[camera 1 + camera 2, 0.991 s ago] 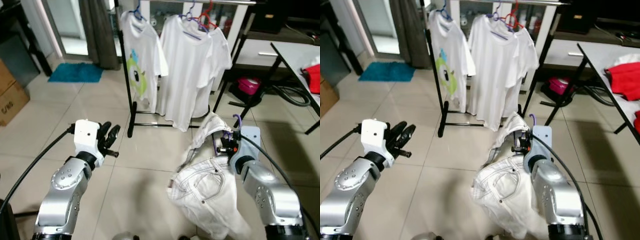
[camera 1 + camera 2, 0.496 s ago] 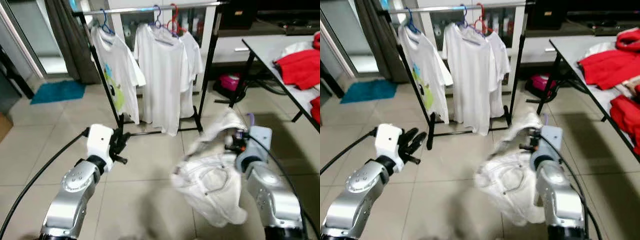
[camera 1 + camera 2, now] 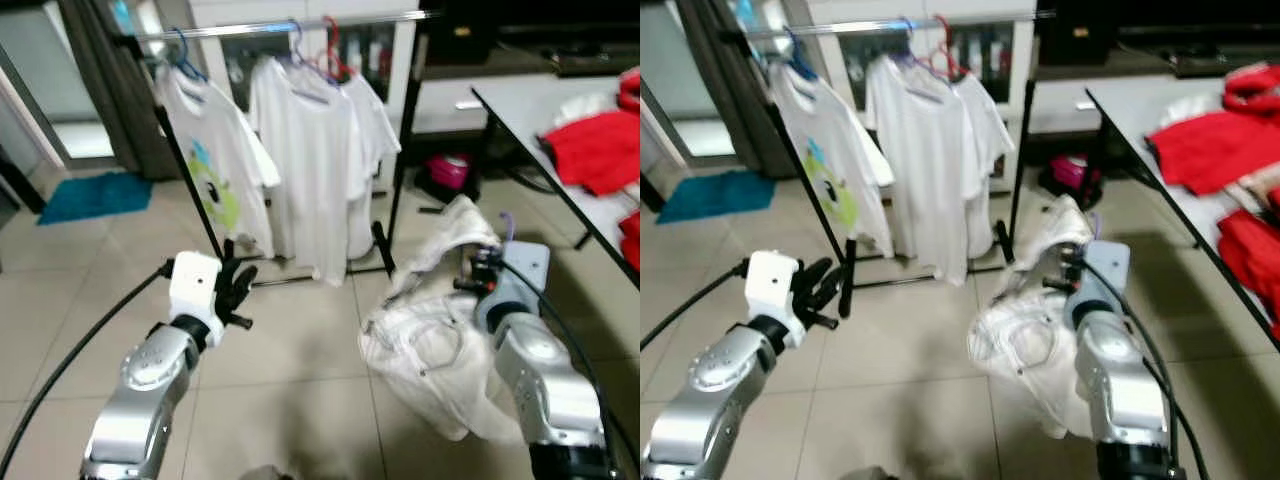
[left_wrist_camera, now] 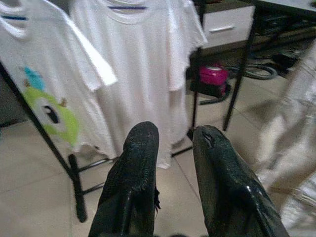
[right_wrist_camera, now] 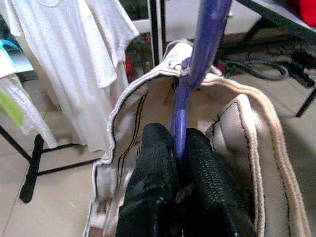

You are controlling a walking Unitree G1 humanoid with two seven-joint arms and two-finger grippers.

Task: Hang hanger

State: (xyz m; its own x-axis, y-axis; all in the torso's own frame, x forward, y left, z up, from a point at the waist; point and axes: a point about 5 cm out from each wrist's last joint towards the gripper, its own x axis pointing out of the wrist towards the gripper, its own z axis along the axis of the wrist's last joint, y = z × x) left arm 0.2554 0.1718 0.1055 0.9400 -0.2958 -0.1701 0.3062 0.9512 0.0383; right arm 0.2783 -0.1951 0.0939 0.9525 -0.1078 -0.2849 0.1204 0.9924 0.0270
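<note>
A black clothes rack [image 3: 400, 140] with a silver top rail [image 3: 280, 26] stands on the tiled floor [image 3: 300, 350] ahead of the robot. Three white T-shirts hang from it: one with a green cartoon print [image 3: 215, 165] at the left end and two plain ones [image 3: 310, 150] close together near the middle. A table [image 3: 545, 125] with red clothes [image 3: 590, 140] runs along the right.

Between the rack and the table, the right gripper [image 5: 177, 163] holds up the task's load, a purple hanger [image 5: 197, 54] carrying a white garment [image 3: 440, 330]. The garment looks like heavy stitched cotton, perhaps trousers or a jacket, though the folds make it hard to say which. It droops well below the gripper in a loose bundle, so it will likely swing and pull the hanger off level as the arm lifts. The hanger itself is thin, stiff plastic and probably slick. The right gripper's fingers are pinched tight on its purple stem just beneath the hook, which seems the right place: the hook stays free above the fingers to catch the rail, though part of the cloth loops up around them.

The bare stretch of rail to the right of the plain shirts looks like the easiest landing spot.

The left gripper [image 4: 170, 173] is raised toward the rack's left side, its two black fingers slightly apart and holding nothing.
</note>
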